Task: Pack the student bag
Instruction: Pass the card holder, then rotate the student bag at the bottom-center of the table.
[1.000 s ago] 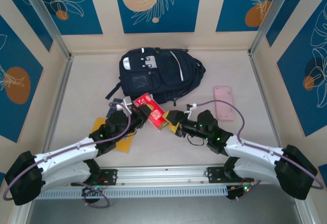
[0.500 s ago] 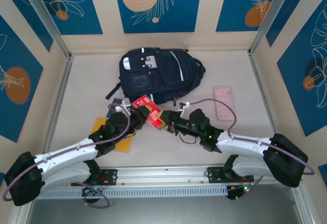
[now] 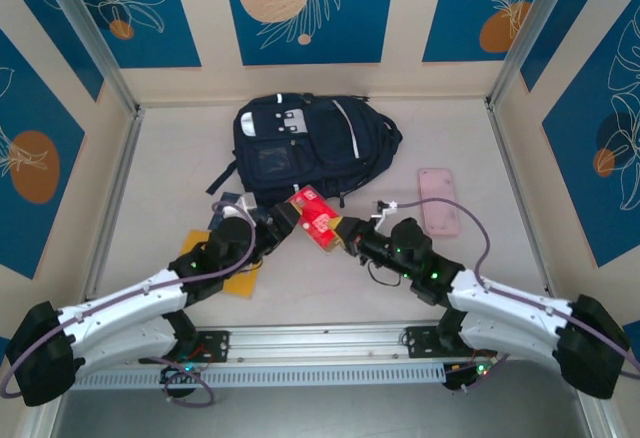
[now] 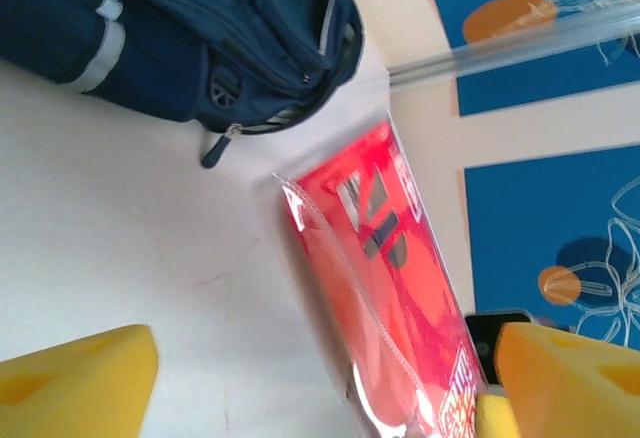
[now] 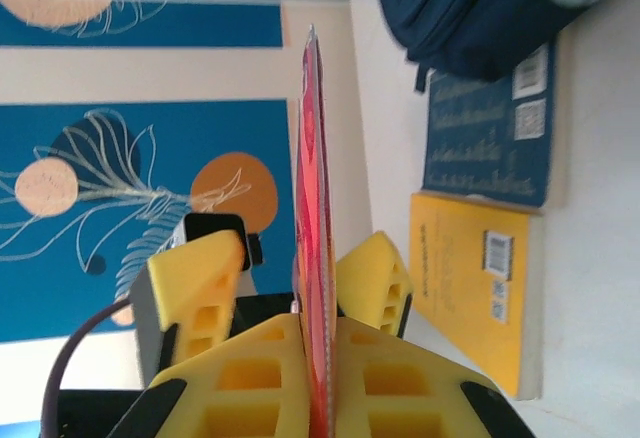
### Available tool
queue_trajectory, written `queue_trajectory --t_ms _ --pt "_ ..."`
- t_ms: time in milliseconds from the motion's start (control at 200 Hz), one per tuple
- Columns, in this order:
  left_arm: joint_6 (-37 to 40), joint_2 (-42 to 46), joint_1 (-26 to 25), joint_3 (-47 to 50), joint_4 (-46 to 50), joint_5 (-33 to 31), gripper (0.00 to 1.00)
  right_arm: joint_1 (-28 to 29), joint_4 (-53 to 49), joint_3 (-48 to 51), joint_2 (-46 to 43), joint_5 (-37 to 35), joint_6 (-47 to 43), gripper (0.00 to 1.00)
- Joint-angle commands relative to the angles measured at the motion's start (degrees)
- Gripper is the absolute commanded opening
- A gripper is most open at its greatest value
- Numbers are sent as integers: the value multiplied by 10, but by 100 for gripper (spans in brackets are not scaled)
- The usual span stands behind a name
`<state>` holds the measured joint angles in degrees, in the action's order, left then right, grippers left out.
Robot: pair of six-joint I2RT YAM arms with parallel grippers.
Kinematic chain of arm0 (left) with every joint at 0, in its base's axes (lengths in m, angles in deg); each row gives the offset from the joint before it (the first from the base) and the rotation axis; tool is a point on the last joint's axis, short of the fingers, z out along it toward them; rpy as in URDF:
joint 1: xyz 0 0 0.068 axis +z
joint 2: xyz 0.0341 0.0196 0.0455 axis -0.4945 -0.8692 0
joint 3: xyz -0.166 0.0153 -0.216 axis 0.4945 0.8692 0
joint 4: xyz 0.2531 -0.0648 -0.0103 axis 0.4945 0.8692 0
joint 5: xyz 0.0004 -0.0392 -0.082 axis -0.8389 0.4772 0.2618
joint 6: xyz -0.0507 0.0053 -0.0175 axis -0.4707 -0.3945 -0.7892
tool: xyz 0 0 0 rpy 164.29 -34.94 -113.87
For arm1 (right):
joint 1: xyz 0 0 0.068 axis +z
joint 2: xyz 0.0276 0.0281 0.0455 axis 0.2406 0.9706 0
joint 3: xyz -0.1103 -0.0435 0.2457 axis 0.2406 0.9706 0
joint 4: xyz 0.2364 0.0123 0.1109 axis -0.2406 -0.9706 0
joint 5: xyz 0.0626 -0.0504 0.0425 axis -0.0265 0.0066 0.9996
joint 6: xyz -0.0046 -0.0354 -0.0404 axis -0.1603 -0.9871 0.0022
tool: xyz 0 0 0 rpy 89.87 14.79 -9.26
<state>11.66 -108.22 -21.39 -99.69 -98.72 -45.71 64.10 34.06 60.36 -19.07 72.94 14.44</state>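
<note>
Our right gripper (image 3: 343, 232) is clamped on one end of a flat red packet (image 3: 314, 216) in clear wrap. Our left gripper (image 3: 284, 214) stands wide open, with one yellow pad on each side of that packet. Just beyond them the student bag (image 3: 300, 148) lies front up at the far middle of the table (image 3: 330, 293). Its long axis runs left to right, the grey-patch end points to the left, and its black straps trail out near-left. A yellow book (image 5: 480, 288) and a blue book (image 5: 490, 128) lie by our left arm. A pink case (image 3: 438, 201) lies to the right.
</note>
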Motion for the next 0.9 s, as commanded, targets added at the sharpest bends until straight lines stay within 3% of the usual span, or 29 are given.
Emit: queue_trajectory --t_ms 0,135,370,495,695,895 --pt "96 7 -1 -71 154 -46 95 -14 -165 6 -76 -76 -25 0" --pt "171 -22 13 -152 296 -123 96 -41 -285 30 -166 -101 -29 0" --pt "245 -127 126 -246 374 -86 95 -102 -367 74 -268 -68 -57 0" --pt "274 -184 185 -281 350 -14 90 -131 -377 75 -280 -37 -94 0" --pt "386 -350 182 -464 369 96 88 -164 -416 58 -279 -35 -170 0" --pt "414 -545 177 -676 375 208 84 -189 -415 66 -278 -27 -200 0"
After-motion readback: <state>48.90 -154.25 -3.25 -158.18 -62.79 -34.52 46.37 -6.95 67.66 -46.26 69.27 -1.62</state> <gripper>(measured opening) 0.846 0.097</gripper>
